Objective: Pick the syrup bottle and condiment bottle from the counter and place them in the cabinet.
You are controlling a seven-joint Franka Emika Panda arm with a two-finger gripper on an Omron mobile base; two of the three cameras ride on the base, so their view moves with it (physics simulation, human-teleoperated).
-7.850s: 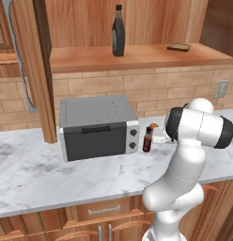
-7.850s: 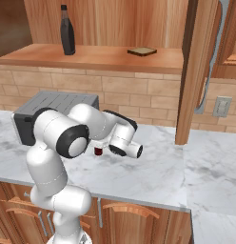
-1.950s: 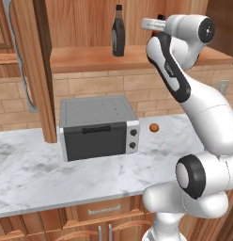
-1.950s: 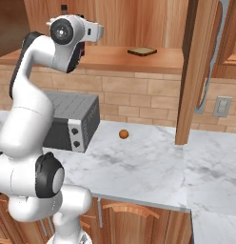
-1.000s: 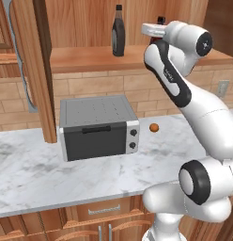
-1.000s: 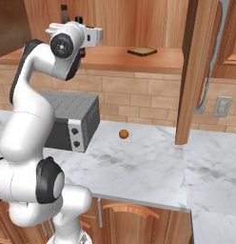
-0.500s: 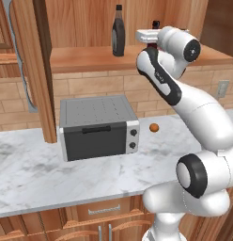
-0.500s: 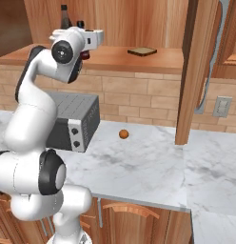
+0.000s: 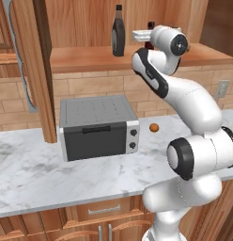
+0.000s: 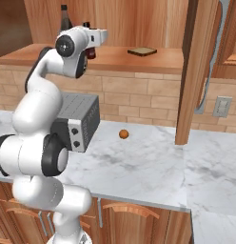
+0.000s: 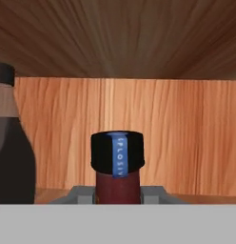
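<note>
My gripper [image 9: 148, 39] is raised to the cabinet shelf [image 9: 90, 57] and is shut on the condiment bottle [image 11: 117, 186], a small dark-red bottle with a black cap. The bottle is upright over the shelf, near its front edge. In the right base view the gripper [image 10: 91, 44] holds the condiment bottle [image 10: 91, 51] just off the shelf [image 10: 139, 61]. The syrup bottle [image 9: 118, 32], tall and nearly black, stands on the shelf a little to the left of the held one. It also shows behind the arm [image 10: 65, 17] and at the hand view's left edge [image 11: 10, 157].
A grey toaster oven [image 9: 97, 126] sits on the marble counter [image 9: 38, 176] below the shelf, with a small orange ball [image 9: 154, 127] to its right. A flat brown item [image 10: 142, 51] lies further right on the shelf. A wooden post [image 10: 193, 71] stands right of the ball.
The condiment bottle has been lifted from the counter up to the shelf. Over the last second the hand has carried it left along the shelf, nearer the syrup bottle.
</note>
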